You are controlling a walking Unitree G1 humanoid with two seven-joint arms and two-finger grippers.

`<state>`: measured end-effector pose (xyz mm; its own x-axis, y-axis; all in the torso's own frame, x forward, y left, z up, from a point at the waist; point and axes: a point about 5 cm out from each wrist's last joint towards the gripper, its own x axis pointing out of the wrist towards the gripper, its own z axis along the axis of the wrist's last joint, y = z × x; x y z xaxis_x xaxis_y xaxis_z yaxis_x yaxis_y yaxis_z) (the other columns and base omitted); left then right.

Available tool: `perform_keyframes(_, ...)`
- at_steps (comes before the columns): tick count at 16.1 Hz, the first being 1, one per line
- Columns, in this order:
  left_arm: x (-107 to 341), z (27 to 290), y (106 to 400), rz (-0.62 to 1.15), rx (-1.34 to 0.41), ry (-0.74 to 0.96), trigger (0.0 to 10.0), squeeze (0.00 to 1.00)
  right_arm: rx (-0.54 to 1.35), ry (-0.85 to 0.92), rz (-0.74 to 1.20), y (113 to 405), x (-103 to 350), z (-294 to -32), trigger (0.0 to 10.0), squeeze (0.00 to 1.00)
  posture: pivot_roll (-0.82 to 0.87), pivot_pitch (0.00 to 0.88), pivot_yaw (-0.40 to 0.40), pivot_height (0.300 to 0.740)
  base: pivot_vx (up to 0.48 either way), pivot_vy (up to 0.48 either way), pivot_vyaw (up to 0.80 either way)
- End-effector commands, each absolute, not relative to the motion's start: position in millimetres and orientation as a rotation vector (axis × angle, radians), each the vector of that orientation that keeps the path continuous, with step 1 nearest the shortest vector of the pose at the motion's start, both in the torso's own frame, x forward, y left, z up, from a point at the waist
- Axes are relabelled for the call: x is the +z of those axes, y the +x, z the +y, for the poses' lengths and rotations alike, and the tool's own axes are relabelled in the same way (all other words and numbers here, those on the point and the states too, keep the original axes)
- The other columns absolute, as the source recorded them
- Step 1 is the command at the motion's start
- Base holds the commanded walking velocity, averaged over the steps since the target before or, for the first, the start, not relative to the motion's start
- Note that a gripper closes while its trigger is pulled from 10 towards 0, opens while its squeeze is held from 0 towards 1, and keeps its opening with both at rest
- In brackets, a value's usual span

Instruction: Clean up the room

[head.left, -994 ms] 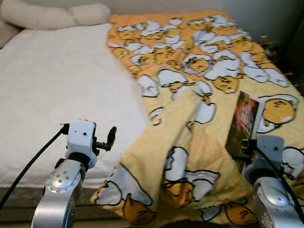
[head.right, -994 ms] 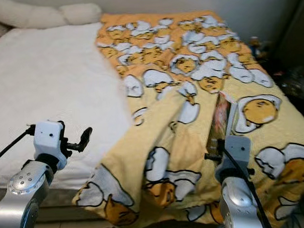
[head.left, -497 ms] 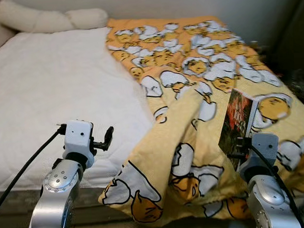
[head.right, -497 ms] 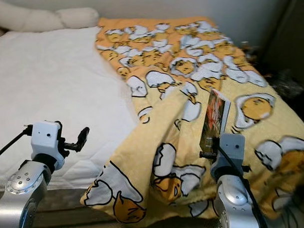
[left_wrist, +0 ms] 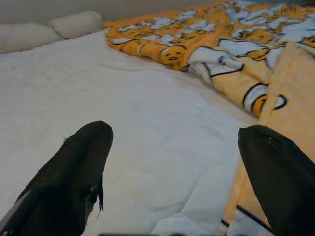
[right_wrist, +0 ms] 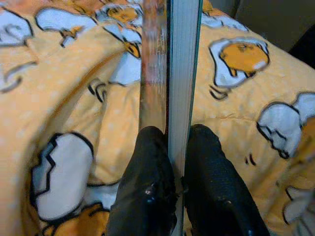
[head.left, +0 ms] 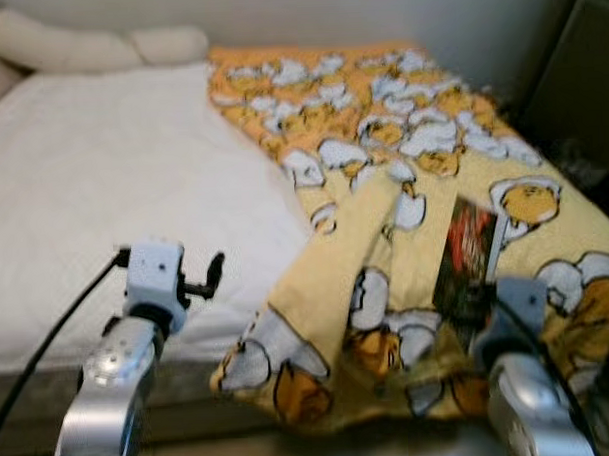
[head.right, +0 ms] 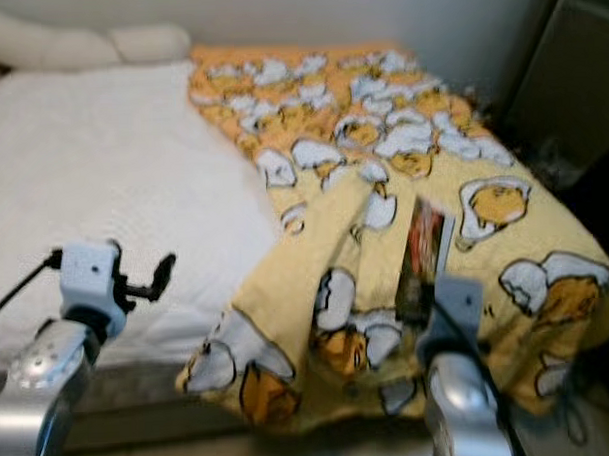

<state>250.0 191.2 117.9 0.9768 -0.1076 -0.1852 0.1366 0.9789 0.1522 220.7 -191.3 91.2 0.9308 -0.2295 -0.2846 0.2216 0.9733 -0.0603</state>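
Note:
A thin book (head.left: pixel 470 254) with a dark red cover stands on edge above the yellow egg-print blanket (head.left: pixel 403 175). My right gripper (right_wrist: pixel 173 162) is shut on the book (right_wrist: pixel 172 64), one black finger on each side of its lower edge. My left gripper (left_wrist: pixel 172 167) is open with nothing between its fingers (left_wrist: pixel 78 167), held over the white mattress (left_wrist: pixel 123 113) near the bed's front edge. In the left eye view the left gripper (head.left: pixel 212 273) sits left of the blanket's hanging corner (head.left: pixel 280 374).
White pillows (head.left: pixel 88 50) lie at the head of the bed by the wall. The blanket is rumpled and drapes over the bed's front edge. A dark piece of furniture (head.left: pixel 580 88) stands at the right, with dark clutter beside it.
The whole view has shifted and pulled back, so the camera moved. The book stays held in my right gripper and the left gripper stays open.

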Motion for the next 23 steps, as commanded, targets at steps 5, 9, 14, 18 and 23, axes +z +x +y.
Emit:
perform_keyframes(5, 120.6, 191.6, 252.4, 0.164, -0.116, 0.164, 10.0, 0.09, -0.242, -0.022, 0.262, 223.8, 96.6, -192.5, 10.0, 0.00, -0.02, 0.000, 0.009, 0.740, 0.000, 0.293, 0.00)
perform_keyframes(9, 119.9, 193.2, 252.5, 0.164, -0.109, 0.166, 10.0, 0.10, -0.242, -0.019, 0.258, 224.4, 97.6, -192.9, 10.0, 0.00, -0.02, 0.000, 0.006, 0.740, 0.000, 0.296, 0.00)
perform_keyframes(14, 121.8, 194.4, 252.5, 0.160, -0.101, 0.170, 10.0, 0.09, -0.228, -0.010, 0.267, 225.6, 96.8, -189.9, 10.0, 0.00, -0.01, 0.000, -0.003, 0.740, 0.000, 0.302, 0.00)
perform_keyframes(18, 121.2, 192.5, 254.3, 0.162, -0.102, 0.160, 10.0, 0.09, -0.221, -0.020, 0.260, 228.8, 99.6, -189.6, 10.0, 0.00, -0.02, 0.000, -0.004, 0.740, 0.000, 0.335, 0.00)
perform_keyframes(23, 121.0, 191.1, 256.6, 0.162, -0.106, 0.156, 10.0, 0.10, -0.215, -0.023, 0.259, 231.5, 101.1, -187.4, 10.0, 0.00, -0.02, 0.000, -0.002, 0.740, 0.000, 0.355, 0.00)
